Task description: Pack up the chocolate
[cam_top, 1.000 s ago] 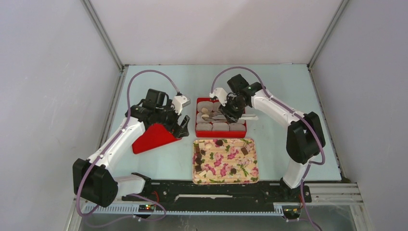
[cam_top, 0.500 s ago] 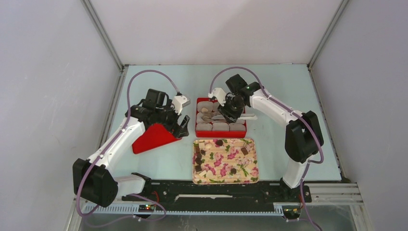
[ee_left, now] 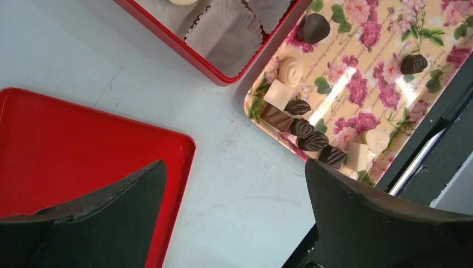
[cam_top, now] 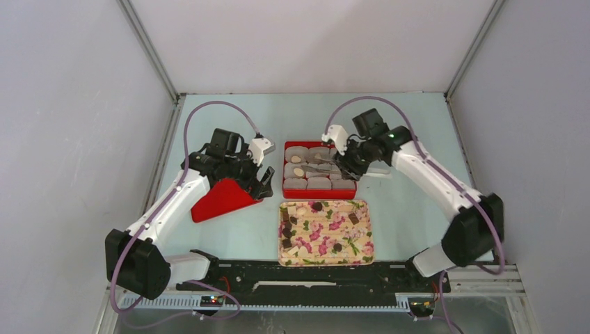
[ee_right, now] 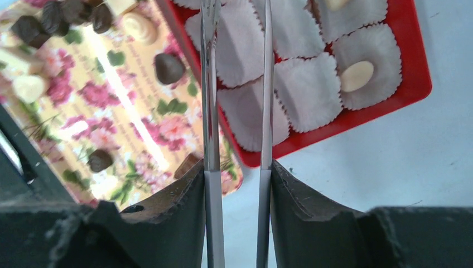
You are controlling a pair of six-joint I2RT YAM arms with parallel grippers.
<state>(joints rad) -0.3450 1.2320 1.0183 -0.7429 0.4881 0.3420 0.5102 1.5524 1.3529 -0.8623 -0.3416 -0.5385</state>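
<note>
The pale blue counter carried three items. A red box sat at centre. A flowered tray lay just in front of it, toward the near edge. A red lid lay left of both, touching neither.

Shiny metal tongs, crinkled paper cups, smooth glossy chocolate

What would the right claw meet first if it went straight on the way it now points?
Most likely an empty paper cup in the red box: the tongs held by the right claw reach out over those cups. How high above them they hang is unclear.
</note>
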